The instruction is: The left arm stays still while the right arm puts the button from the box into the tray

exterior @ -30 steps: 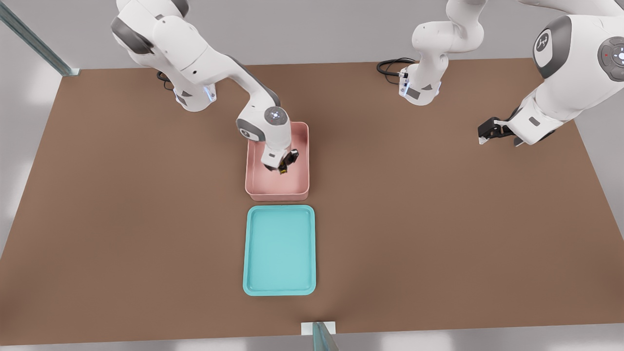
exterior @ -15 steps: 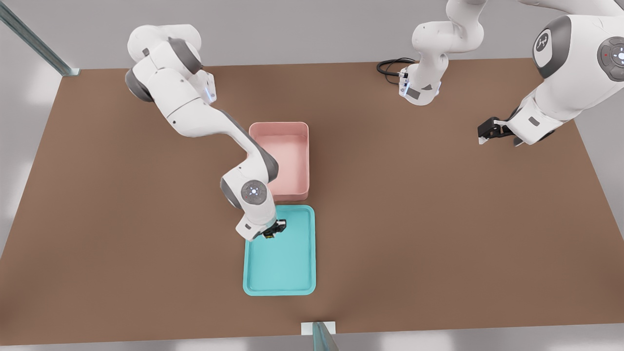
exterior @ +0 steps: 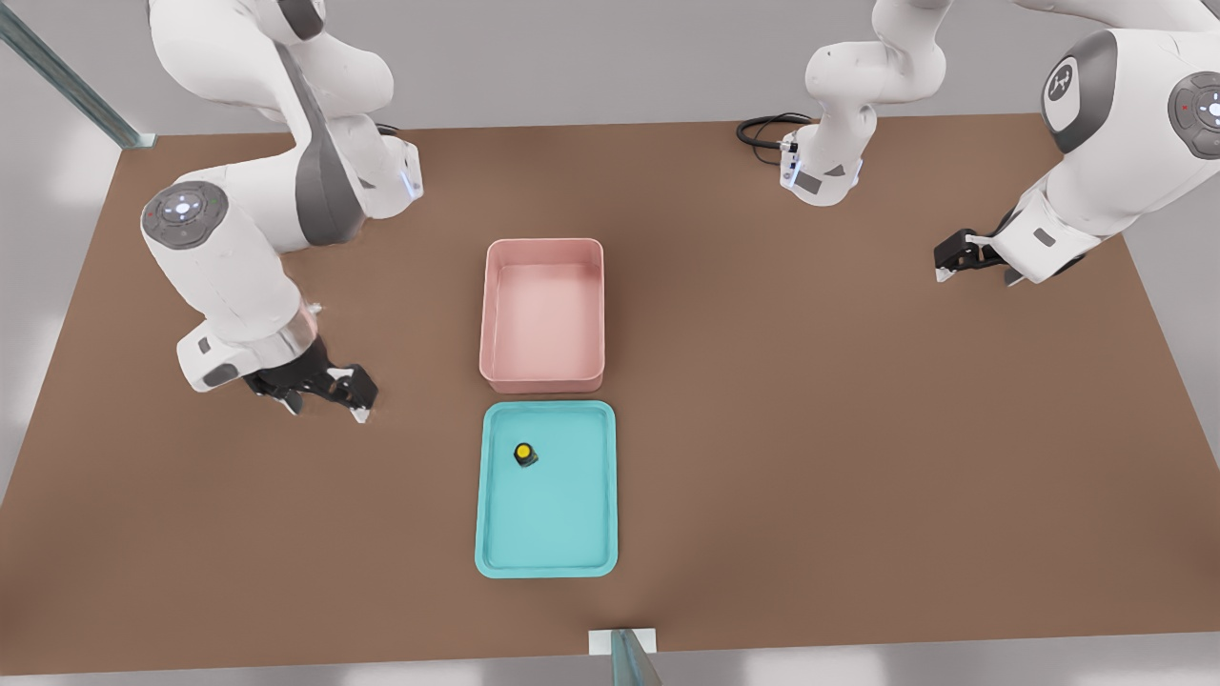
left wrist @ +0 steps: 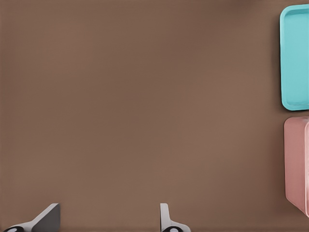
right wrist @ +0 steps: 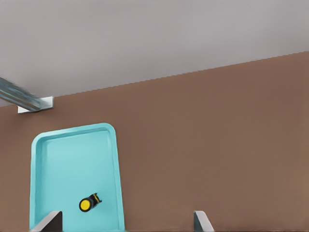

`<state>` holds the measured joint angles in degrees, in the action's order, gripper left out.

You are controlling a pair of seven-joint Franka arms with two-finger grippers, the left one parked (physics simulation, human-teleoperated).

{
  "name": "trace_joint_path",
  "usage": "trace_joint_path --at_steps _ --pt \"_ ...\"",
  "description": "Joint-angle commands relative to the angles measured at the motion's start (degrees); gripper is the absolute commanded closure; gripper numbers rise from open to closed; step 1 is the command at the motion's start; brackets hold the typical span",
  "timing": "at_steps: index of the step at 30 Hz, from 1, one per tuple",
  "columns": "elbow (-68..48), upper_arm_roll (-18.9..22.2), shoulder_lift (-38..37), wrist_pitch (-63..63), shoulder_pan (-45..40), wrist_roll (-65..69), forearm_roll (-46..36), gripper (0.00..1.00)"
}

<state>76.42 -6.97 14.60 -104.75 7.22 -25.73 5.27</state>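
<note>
So the button [exterior: 524,453] is sitting in the teal tray [exterior: 546,566], up near the end closest to the pink box [exterior: 544,380], a bit toward the front view's left side of the tray floor. Yellow cap faces up, black body under it. Nothing is touching it.

The box is just beside the tray, short end to short end with a thin strip of brown table [exterior: 810,457] between them.

The left arm [exterior: 229,276] is off to the front view's left, well apart from both containers. Its gripper [exterior: 324,400] hangs over bare table with the fingers spread and nothing between them. Nothing stands between it and the tray.

Other stuff around: a black cable [exterior: 762,131] coiled by the far arm base, a glass-looking rail [exterior: 67,81] running off the table's far corner, and a small white bracket [exterior: 624,641] at the near edge.
</note>
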Motion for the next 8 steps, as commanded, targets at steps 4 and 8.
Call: trace_joint_path --at_steps 4,8 --pt "-3.03 2.13 0.51 16.33 -0.18 24.15 -3.16 0.00" --pt "-3.03 2.22 0.51 16.24 -0.27 24.15 -3.25 0.00"
